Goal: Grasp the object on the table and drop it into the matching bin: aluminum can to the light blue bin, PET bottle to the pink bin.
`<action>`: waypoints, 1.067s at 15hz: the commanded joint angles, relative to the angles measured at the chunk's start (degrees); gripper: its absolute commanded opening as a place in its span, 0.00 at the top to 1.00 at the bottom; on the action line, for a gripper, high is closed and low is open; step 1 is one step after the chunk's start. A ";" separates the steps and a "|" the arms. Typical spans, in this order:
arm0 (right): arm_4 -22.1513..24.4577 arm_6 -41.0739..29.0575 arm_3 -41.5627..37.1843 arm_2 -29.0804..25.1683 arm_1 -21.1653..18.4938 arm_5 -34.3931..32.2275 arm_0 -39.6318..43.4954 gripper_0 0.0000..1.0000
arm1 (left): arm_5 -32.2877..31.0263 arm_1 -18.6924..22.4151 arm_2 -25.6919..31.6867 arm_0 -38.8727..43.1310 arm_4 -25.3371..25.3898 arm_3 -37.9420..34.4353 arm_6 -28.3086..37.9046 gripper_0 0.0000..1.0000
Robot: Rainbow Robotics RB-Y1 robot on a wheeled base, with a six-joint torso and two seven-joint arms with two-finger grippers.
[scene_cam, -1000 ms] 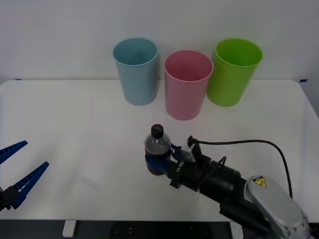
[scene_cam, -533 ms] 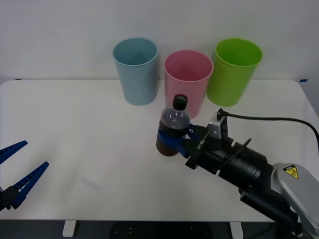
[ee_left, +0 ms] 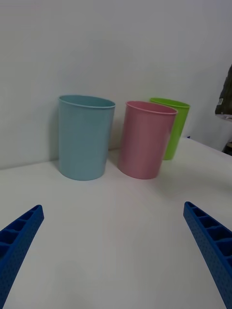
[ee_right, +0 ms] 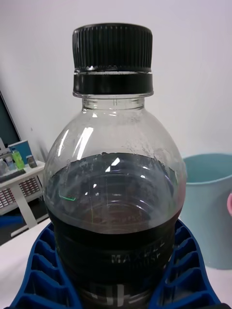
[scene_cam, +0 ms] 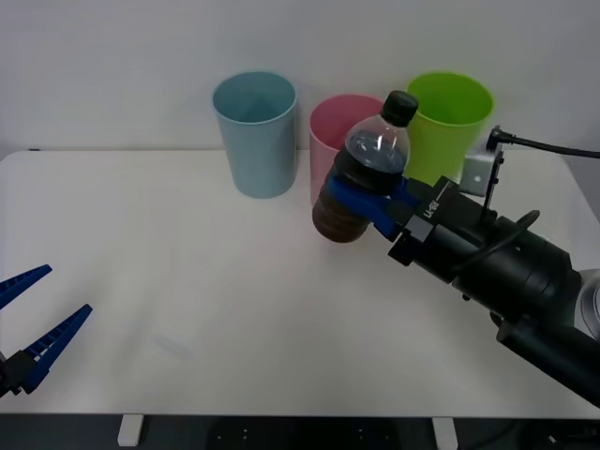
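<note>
The PET bottle (scene_cam: 370,164), clear with a black cap and dark liquid, hangs tilted in the air in front of the pink bin (scene_cam: 330,131), lifted off the white table (scene_cam: 187,272). My right gripper (scene_cam: 367,201) is shut on its lower body; the blue fingers (ee_right: 43,275) wrap both sides of the PET bottle (ee_right: 113,193). The light blue bin (scene_cam: 255,133) stands left of the pink one. My left gripper (scene_cam: 33,328) waits open at the table's front left corner, its fingers (ee_left: 19,241) spread wide, facing the light blue bin (ee_left: 86,137) and pink bin (ee_left: 147,139).
A lime green bin (scene_cam: 445,122) stands right of the pink bin, partly behind the right arm (scene_cam: 497,272). A black cable (scene_cam: 553,146) runs off the right wrist. The lime green bin (ee_left: 173,126) also shows behind the pink one in the left wrist view.
My right gripper has lifted the bottle off the table and carried it up and away toward the pink bin, tilting it. The left arm has not moved.
</note>
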 commanded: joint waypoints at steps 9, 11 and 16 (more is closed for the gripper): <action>0.00 -0.11 14.09 -2.46 -5.99 3.52 -19.09 1.00 | 0.00 0.00 0.00 0.00 0.00 0.00 0.00 0.00; 0.71 0.59 18.84 -2.37 -5.99 3.43 -22.95 1.00 | 0.00 0.00 0.00 0.00 0.00 0.00 0.00 0.00; 3.78 2.26 29.47 -1.22 -3.79 3.43 -30.78 1.00 | 0.00 0.00 0.00 0.00 0.00 0.00 0.00 0.00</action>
